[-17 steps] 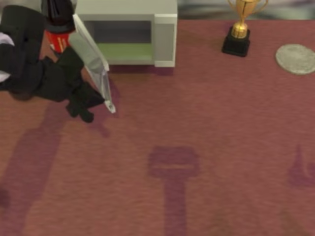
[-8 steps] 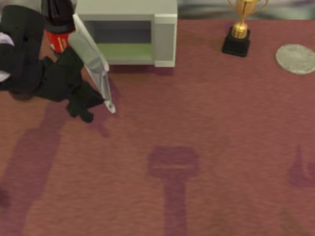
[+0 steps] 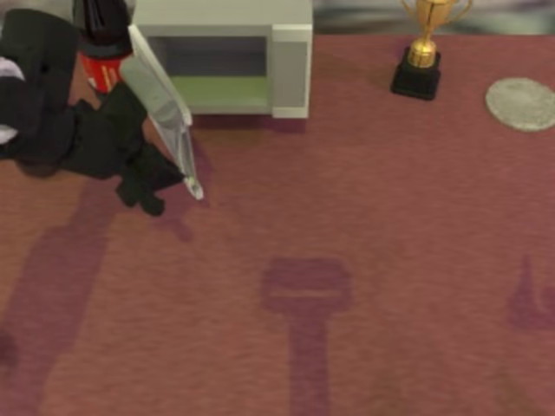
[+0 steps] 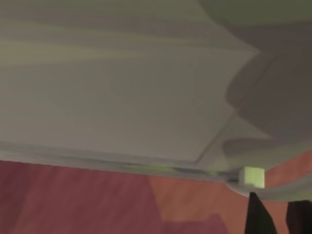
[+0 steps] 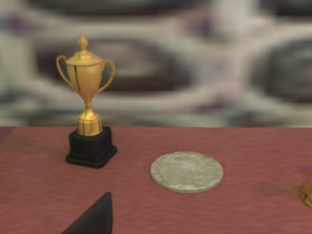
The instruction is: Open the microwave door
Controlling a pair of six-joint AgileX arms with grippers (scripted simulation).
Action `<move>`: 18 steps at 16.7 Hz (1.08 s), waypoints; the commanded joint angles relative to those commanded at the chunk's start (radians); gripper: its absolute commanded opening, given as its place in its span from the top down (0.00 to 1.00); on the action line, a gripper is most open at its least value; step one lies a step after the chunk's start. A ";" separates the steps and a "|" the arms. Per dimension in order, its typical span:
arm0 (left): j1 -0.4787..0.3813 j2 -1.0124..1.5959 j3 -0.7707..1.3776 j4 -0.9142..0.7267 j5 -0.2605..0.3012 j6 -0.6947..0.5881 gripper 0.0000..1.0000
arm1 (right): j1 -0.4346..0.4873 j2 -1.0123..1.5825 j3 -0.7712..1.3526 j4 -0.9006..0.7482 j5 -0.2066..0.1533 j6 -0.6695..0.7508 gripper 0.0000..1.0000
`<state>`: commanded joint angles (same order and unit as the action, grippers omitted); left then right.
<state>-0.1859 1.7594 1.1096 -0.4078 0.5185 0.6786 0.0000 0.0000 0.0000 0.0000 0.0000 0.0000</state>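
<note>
Gripping the microwave door (image 3: 165, 113), left tool (image 3: 165, 186); no legible writing.

— Far left of the desk (image 3: 364, 217)?
— Microwave (image 3: 227, 56) at the back edge, left of centre. Microwave door (image 3: 165, 113) swung out from the front's left side, slanting toward the near side. Control strip (image 3: 291, 69) at the front's right end.
— Beside the door?
— Left hand (image 3: 160, 186) just left of the door's free end, touching it. Bottle (image 3: 104, 43) behind the left arm, just left of the microwave.
— Over to the right?
— Trophy (image 3: 422, 52) at the back, well right of the microwave. Round plate (image 3: 523, 103) farther right, slightly nearer, close to the desk's right edge.
</note>
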 joint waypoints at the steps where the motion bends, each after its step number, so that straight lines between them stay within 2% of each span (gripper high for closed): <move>1: 0.000 0.000 0.000 0.000 0.000 0.000 1.00 | 0.000 0.000 0.000 0.000 0.000 0.000 0.00; 9: -0.004 -0.001 -0.004 -0.003 0.005 -0.001 1.00 | 0.000 0.000 0.000 0.000 0.000 0.000 0.00; 18: 0.031 0.011 0.019 -0.052 0.039 0.085 1.00 | 0.000 0.000 0.000 0.000 0.000 0.000 0.00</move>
<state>-0.1549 1.7704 1.1291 -0.4600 0.5580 0.7636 0.0000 0.0000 0.0000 0.0000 0.0000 0.0000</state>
